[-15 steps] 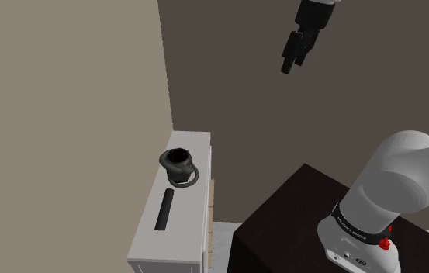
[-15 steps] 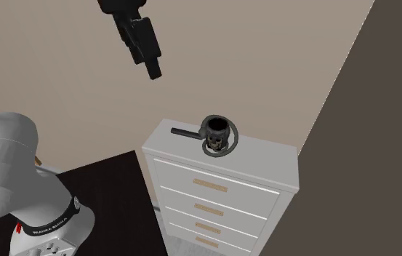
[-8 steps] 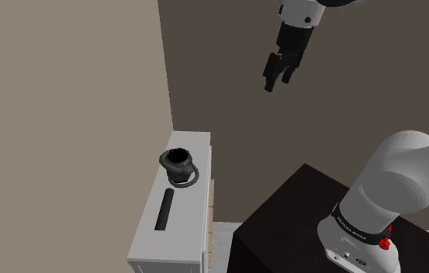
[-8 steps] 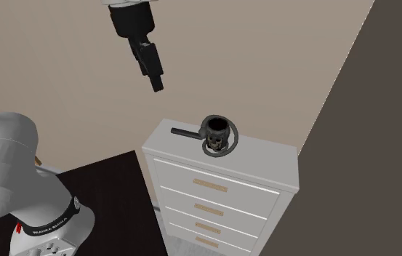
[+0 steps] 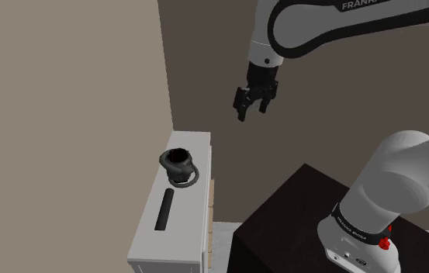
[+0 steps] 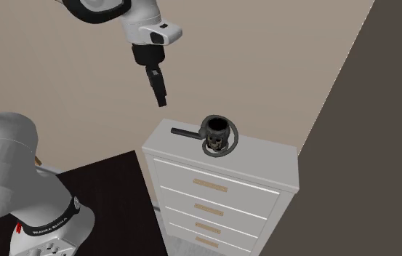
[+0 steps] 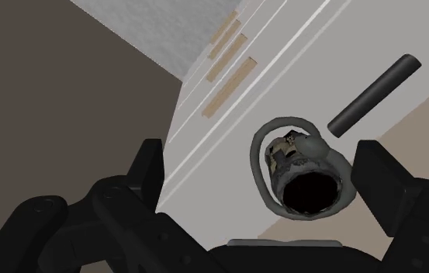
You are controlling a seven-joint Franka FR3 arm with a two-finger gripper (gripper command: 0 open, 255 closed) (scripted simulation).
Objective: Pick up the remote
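Observation:
The remote (image 5: 164, 210) is a slim black bar lying flat on top of the white dresser (image 5: 147, 242), near its front end in the shoulder view. It also shows as the remote (image 6: 185, 132) at the dresser's left back edge and as the remote (image 7: 374, 94) beyond a dark cup. My gripper (image 5: 251, 111) hangs open in the air, well above the dresser and off to the shoulder view's right of it. The same gripper (image 6: 161, 98) points down above the remote's end. Both black fingers (image 7: 149, 167) stand wide apart with nothing between them.
A dark round cup (image 5: 178, 161) with a looped cord around its base stands on the dresser top beside the remote. The dresser (image 6: 264, 156) has several drawers with tan handles and sits in a wall corner. My dark stand (image 5: 282, 225) is close by.
The arm has swung down and toward the dresser, carrying the gripper lower and to the shoulder view's left. The fingers stayed open. Remote and cup have not moved.

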